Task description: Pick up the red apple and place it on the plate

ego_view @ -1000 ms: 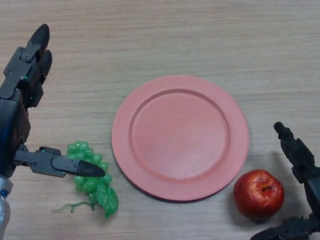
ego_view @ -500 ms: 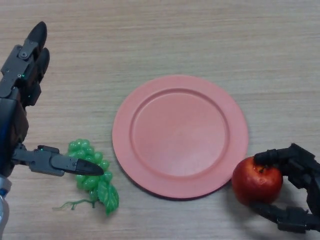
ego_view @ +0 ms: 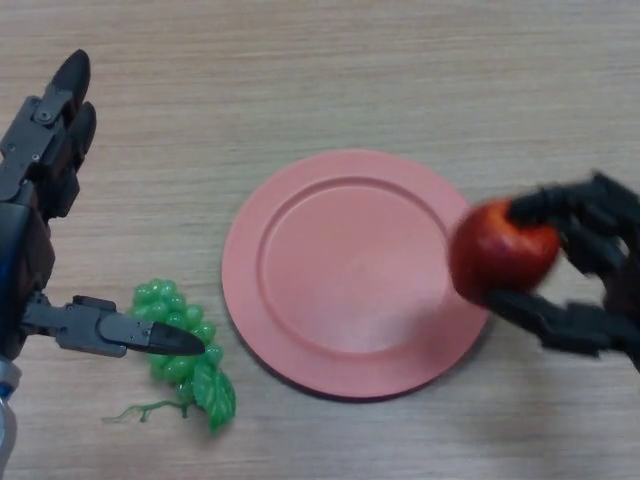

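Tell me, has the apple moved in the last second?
Yes. The apple, held in the right hand, has moved up and left, now overlapping the plate rim.

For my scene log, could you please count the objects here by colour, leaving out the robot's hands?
Red: 1, the apple, held in the right hand
Pink: 1, the plate
Green: 1, the grape bunch, by the left hand
Total: 3
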### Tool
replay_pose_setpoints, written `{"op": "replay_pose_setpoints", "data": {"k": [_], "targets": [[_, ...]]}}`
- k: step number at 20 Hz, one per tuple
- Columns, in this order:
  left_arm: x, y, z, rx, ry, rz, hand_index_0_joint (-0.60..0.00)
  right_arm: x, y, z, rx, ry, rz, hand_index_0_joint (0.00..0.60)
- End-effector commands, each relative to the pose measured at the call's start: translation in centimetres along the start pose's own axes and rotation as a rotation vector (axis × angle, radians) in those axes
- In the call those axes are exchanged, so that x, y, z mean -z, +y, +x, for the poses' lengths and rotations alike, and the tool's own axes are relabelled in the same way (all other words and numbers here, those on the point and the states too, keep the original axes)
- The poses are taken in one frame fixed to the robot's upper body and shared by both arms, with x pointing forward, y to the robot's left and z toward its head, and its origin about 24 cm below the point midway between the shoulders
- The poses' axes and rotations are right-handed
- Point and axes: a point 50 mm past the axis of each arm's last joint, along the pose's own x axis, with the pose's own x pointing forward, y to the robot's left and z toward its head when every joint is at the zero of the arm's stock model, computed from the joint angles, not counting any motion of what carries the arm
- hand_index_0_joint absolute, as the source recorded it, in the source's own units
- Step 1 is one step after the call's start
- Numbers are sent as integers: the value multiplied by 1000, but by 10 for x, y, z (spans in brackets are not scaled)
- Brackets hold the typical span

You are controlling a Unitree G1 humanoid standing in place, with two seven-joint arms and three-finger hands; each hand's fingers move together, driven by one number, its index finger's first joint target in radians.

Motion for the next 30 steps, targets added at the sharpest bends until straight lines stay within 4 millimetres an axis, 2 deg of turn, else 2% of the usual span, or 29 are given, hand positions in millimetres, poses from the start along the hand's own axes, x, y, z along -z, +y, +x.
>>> {"op": "replay_pose_setpoints", "data": {"k": [1,3,6,10,16,19,25,27,28,29,30], "targets": [[-35,18,-2,-90,-245,58,0,-29,9,18,-8,-177,-69,600],[-34,19,-2,-90,-250,53,0,-24,20,35,-31,-160,-120,600],[-36,15,-3,-79,-253,16,0,-15,23,57,32,-130,-117,600],[-36,17,-2,-76,-258,-4,0,1,42,70,23,-116,-93,600],[-31,21,-2,-87,-249,-3,0,18,57,63,-2,-64,-69,600],[-31,21,-2,-91,-249,-6,0,30,55,62,29,-11,-218,600],[-30,19,-2,-85,-246,2,0,34,56,56,-4,-6,-261,600],[-30,18,-2,-85,-248,2,0,34,55,56,-8,-7,-261,401],[-30,18,-3,-84,-249,1,0,32,55,56,-14,-10,-259,251],[-31,19,-2,-83,-250,2,0,29,56,56,-22,-15,-246,151],[-33,20,-2,-81,-250,3,0,21,58,55,-33,-20,-196,1]]}}
